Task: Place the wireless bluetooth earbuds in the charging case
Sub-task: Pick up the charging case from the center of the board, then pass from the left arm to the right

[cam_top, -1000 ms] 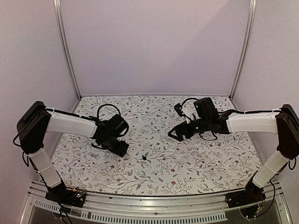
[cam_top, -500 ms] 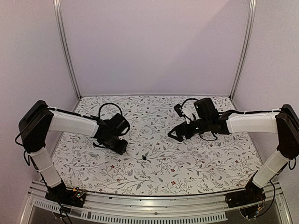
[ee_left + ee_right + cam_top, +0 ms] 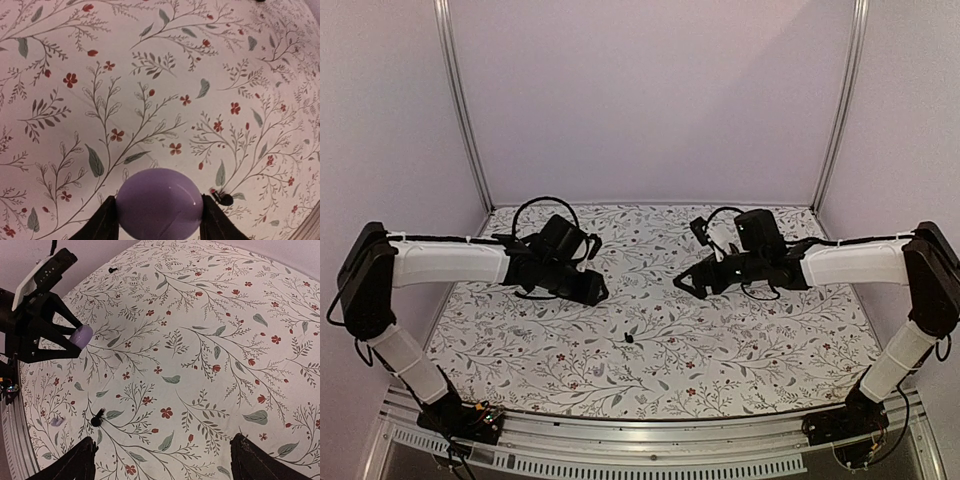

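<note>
The charging case (image 3: 159, 192), a smooth lavender rounded shape, sits between the two black fingers of my left gripper (image 3: 159, 204), which is shut on it and holds it above the cloth. From the right wrist view the same case (image 3: 81, 335) shows at that gripper's tips. One black earbud (image 3: 223, 199) lies on the cloth just right of the case, and also appears as the earbud (image 3: 629, 339) and the earbud (image 3: 96, 418). A second earbud (image 3: 112, 270) lies farther off. My right gripper (image 3: 162, 460) hangs wide open over the cloth with nothing in it; from above it is the right gripper (image 3: 688, 286).
A floral patterned cloth (image 3: 740, 350) covers the table. A small pale lavender piece (image 3: 56, 421) lies on it near the metal front rail (image 3: 640, 440). Plain walls and two upright metal posts (image 3: 460, 100) enclose the back and sides.
The left gripper's jaws have narrowed onto the lavender case, and the left arm has risen and moved back and to the right with it. The right arm has barely moved.
</note>
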